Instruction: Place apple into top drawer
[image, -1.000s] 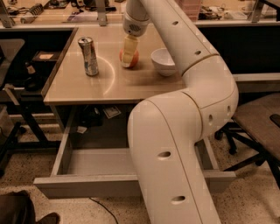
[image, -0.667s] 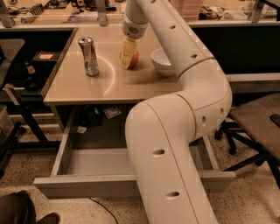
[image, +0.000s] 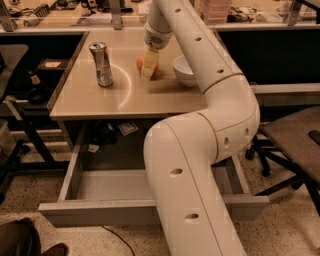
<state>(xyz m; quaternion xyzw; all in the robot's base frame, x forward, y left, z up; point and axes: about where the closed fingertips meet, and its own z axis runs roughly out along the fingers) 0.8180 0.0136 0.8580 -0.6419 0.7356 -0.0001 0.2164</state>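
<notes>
We saw the gripper (image: 150, 64) pointing down at a slant over the desk (image: 95, 102), close to the back edge and about midway between the left and right edges. Its pale yellow tip stood right at the apple (image: 140, 62) and hid much of the fruit. Only a red-orange sliver showed on either side of the tip. We could not tell whether the gripper was spread or pinching the apple, because from this angle it read as a single block.

The apple sat on the desk top, not in the top drawer (image: 100, 213). To its right, toward the right edge, was the white bowl (image: 184, 71), just beside the apple but apart from it. To its left, toward the left edge, a silver can (image: 101, 64) stood upright, well apart from the apple.

The top drawer was pulled out below the front edge of the desk, with its grey front panel nearest us. The robot's white arm (image: 220, 105) rose in front of the drawer's right half and bent back over the right edge of the desk toward the apple.

A small card (image: 128, 128) lay in the shadow under the desk. Part of a dark chair (image: 292, 137) showed beyond the right edge.
</notes>
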